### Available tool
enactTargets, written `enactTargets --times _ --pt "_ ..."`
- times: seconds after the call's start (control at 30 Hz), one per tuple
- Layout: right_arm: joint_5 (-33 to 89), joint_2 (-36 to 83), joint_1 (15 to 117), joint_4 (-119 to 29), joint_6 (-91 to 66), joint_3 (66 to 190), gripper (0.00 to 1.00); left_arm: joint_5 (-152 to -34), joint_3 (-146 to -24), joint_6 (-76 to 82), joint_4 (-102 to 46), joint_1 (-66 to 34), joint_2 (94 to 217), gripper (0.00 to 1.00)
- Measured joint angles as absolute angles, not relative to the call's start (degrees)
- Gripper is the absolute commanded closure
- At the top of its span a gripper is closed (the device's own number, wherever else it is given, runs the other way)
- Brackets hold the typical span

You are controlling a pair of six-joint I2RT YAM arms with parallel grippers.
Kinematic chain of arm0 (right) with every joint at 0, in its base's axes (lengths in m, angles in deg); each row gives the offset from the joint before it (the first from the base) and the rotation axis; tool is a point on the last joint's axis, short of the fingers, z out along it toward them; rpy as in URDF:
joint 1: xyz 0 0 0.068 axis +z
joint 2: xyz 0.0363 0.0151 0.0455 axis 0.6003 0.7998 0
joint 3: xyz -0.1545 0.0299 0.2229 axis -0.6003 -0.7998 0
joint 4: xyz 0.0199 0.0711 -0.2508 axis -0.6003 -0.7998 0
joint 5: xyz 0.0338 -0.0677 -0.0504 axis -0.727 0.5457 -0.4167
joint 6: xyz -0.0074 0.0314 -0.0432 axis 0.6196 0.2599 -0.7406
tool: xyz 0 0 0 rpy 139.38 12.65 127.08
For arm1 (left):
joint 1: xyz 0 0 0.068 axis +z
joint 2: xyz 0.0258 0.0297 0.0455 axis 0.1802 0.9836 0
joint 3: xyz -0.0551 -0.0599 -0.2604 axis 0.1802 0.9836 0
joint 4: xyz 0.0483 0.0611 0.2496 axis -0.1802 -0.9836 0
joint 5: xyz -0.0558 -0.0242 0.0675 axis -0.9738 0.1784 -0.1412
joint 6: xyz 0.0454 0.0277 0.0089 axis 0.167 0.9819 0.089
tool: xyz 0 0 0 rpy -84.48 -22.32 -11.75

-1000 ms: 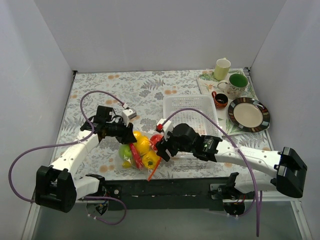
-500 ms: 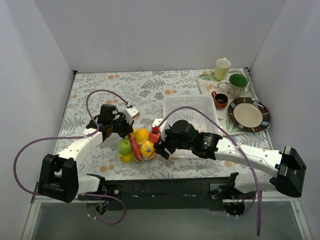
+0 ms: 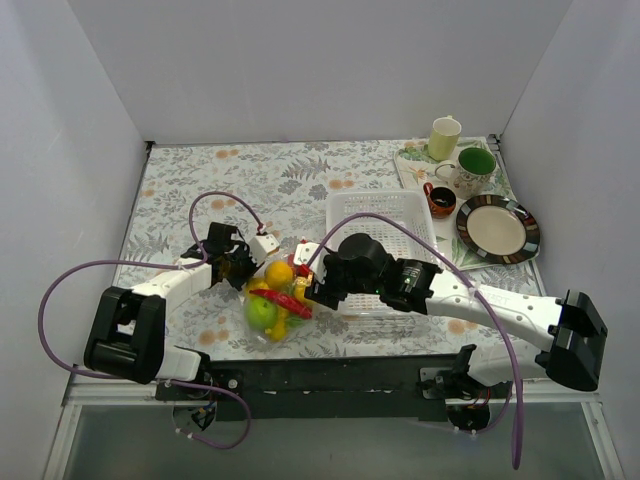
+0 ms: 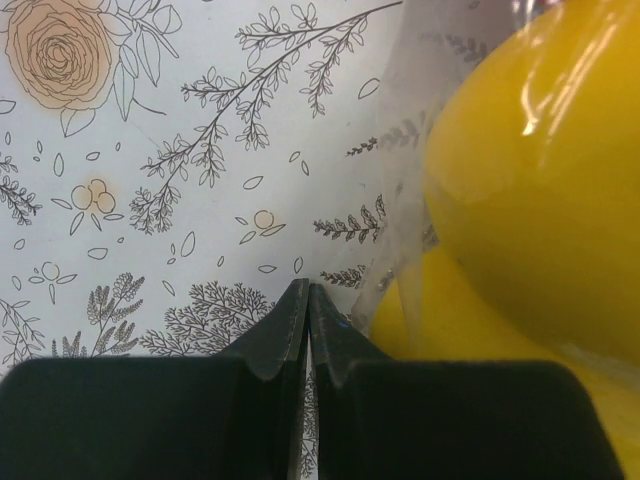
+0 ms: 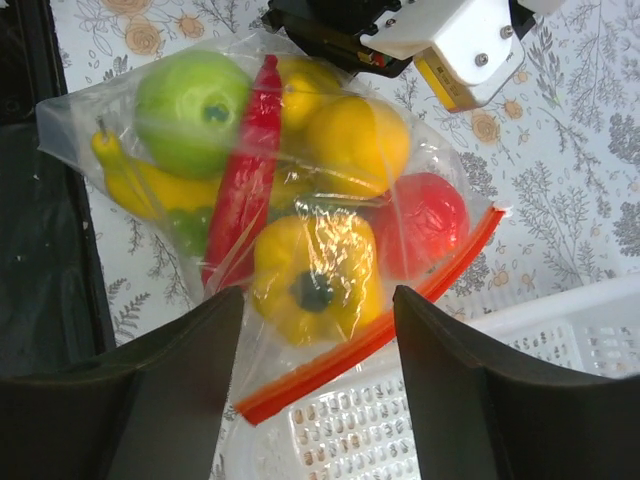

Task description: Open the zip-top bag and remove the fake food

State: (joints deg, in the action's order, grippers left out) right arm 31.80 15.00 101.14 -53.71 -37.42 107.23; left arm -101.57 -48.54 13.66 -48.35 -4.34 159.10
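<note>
Left end effector (image 4: pixel 308 300): pressed together; we can't tell on what.
Right end effector (image 5: pixel 315 300): spread over zip strip (image 5: pixel 465 245).
Zip-top bag (image 5: pixel 70 120): we'd pinch opposite lips, peel apart.

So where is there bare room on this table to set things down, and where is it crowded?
Widest bare patch: the back-left tablecloth, between the table's back and left edges and the white basket. A narrower strip runs along the near edge below the basket. Crowded: the back-right corner with tray and plate, and the centre around the zip-top bag.
</note>
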Motion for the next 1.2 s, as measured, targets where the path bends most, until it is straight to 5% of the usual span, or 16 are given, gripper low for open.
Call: enactTargets --times 0.2,0.37,0.53,0.9,1.03,1.13,1.2 --pt "32.45 15.72 101.14 -53.54 -40.61 107.23 0.57 -101.27 -48.54 14.31 -48.29 -4.32 159.1 1.0" --pt "34.51 17.79 101.14 -54.65 -41.55 107.25 0.54 -100.98 -48.54 14.66 -48.29 -4.34 159.08 1.0" --pt "39.58 17.07 101.14 -55.02 -40.37 107.1 0.34 -100.72 -48.54 14.93 -48.2 -4.32 159.08 1.0" --pt "48.45 16.35 100.5 -55.11 -32.79 106.81 0.39 -100.7 -48.08 14.93 -48.24 -4.36 158.47 1.0" --pt "49.37 19.96 99.72 -57.16 -30.06 107.79 0.54 -100.7 -47.91 14.95 -48.7 -4.36 157.97 1.0" --pt "49.26 23.06 99.08 -60.09 -28.11 110.48 0.78 -100.7 -47.91 14.93 -49.07 -4.36 157.49 1.0" --pt "48.48 23.67 98.78 -61.05 -27.26 111.6 0.99 -100.7 -47.91 14.86 -49.25 -4.36 157.29 0.73"
